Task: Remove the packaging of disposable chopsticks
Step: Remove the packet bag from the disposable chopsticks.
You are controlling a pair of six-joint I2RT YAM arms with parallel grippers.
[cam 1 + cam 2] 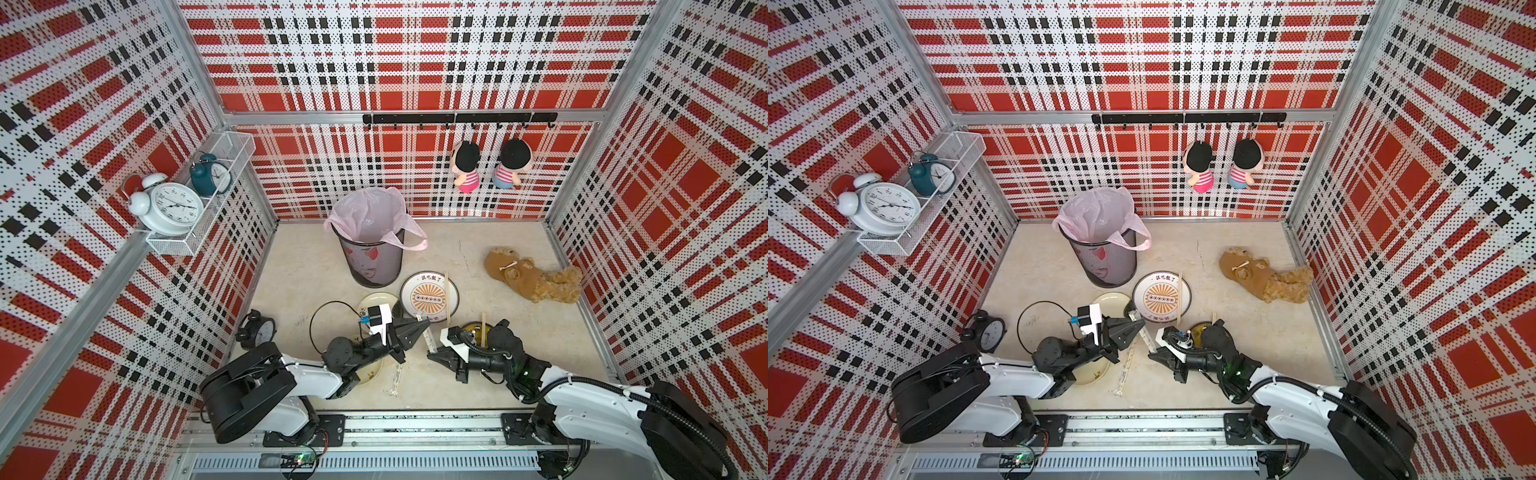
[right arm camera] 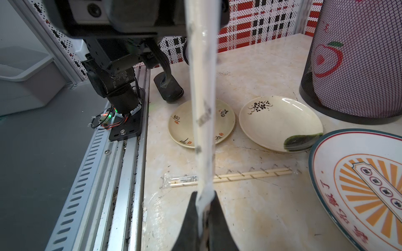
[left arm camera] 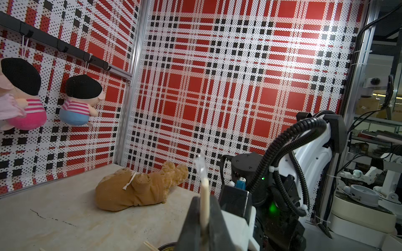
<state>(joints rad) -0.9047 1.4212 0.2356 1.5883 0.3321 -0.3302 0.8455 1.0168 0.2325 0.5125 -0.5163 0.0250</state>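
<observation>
Our left hand (image 1: 426, 324) pinches the stiff, light chopsticks (image 3: 204, 195); our right hand (image 2: 203, 200) pinches the end of the sleeve (image 2: 201, 87), which looks thin and slippery.

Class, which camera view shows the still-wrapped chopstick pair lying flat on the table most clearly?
The right wrist view: the wrapped pair lies close, both sticks and the sleeve's print distinct. In both top views the pair is only a thin pale strip. The left wrist view misses it.
</observation>
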